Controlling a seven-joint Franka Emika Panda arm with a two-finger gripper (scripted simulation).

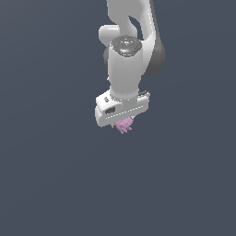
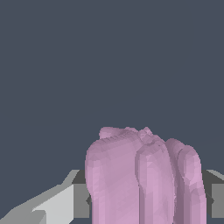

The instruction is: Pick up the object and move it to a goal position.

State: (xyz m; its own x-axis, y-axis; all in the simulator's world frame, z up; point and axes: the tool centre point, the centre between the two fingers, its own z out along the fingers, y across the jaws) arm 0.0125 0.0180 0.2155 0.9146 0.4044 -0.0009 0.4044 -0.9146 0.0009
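Pink and lumpy, the block (image 1: 124, 125) sits just below the middle of the exterior frame, tucked under the white gripper (image 1: 122, 123) and poking out beneath the hand. In the wrist view the block (image 2: 144, 175) fills the lower centre, with grey finger (image 2: 81, 197) parts showing close against both its sides, so you can take the claw as set wide around the block. Whether it hangs clear of the floor (image 1: 46, 184) or rests on it, you cannot tell; the plain dark ground gives no shadow or edge to judge by. No goal marker shows in either picture.

Watch the grip first. The block's surface is ridged and rounded, so the pads probably bear on a few high spots, not on flat faces. A quick swing or a sharp stop could let it twist or slide out. It also looks to sit low in the fingers, most of it sticking out past the tips, which leaves little margin if it creeps.

If you carry it low, the protruding part could catch the floor and be levered loose. Move smoothly and keep height until you are over the goal.
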